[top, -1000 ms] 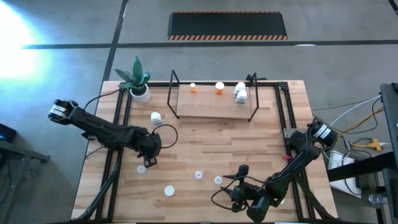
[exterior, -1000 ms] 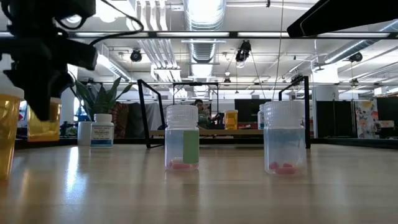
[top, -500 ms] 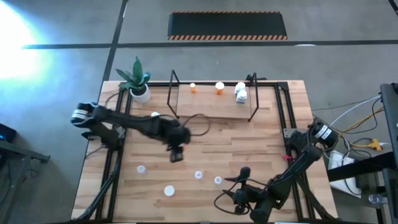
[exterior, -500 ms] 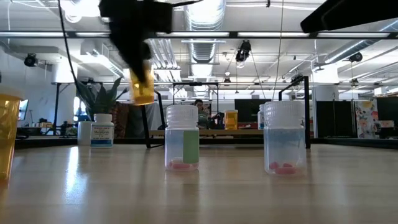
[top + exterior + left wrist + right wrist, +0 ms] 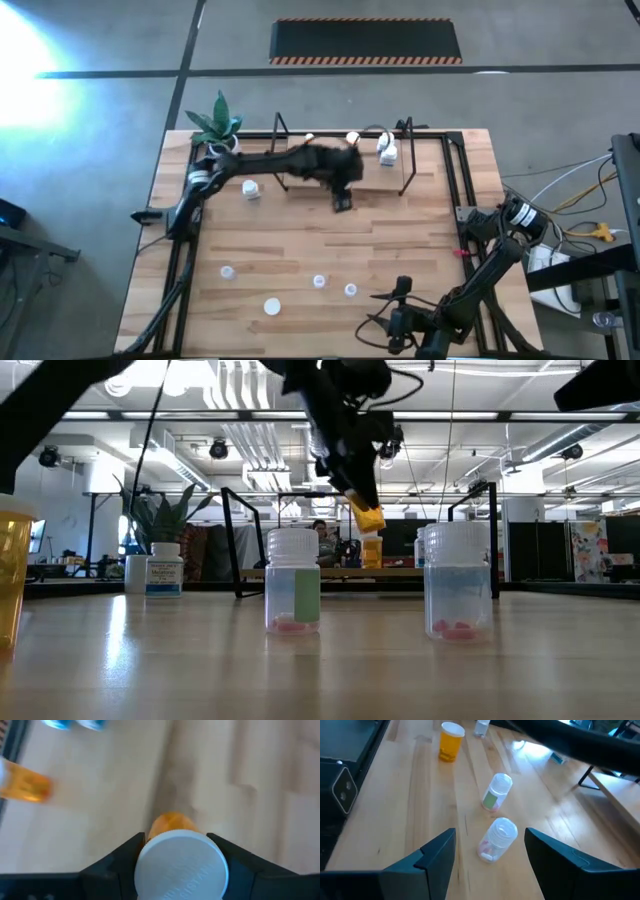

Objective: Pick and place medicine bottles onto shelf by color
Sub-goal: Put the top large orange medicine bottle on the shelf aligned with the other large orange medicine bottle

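My left gripper (image 5: 343, 201) hangs over the front edge of the shelf (image 5: 330, 172), shut on an orange bottle (image 5: 369, 520) with a white cap. Two orange bottles (image 5: 352, 138) and white ones (image 5: 387, 151) stand on the shelf board. A white bottle (image 5: 250, 188) stands on the table left of the shelf. Two clear bottles (image 5: 319, 281), an orange one (image 5: 450, 742) and another (image 5: 272, 306) stand on the near part of the table. My right gripper (image 5: 490, 865) is open and empty near the table's front edge, to the right of the two clear bottles (image 5: 497, 792). My left gripper pinches the orange bottle between its two fingers at the white cap end (image 5: 181, 867), one finger on each side of the cap. The orange body (image 5: 170, 823) sticks out beyond the fingers. The bottle is lifted clear of the table and hangs tilted below the gripper (image 5: 369, 520).
A white pot with a green plant (image 5: 221, 135) stands at the far left corner. The shelf's black wire uprights (image 5: 408, 160) and rails frame the board. Black cables trail from both arms. The room behind the table shows in the low view.
My left gripper has swung from the near left part of the table toward the right and far edges, up to the shelf's front, carrying the orange bottle higher and more tilted. My right gripper has drawn back a little toward the near edge.
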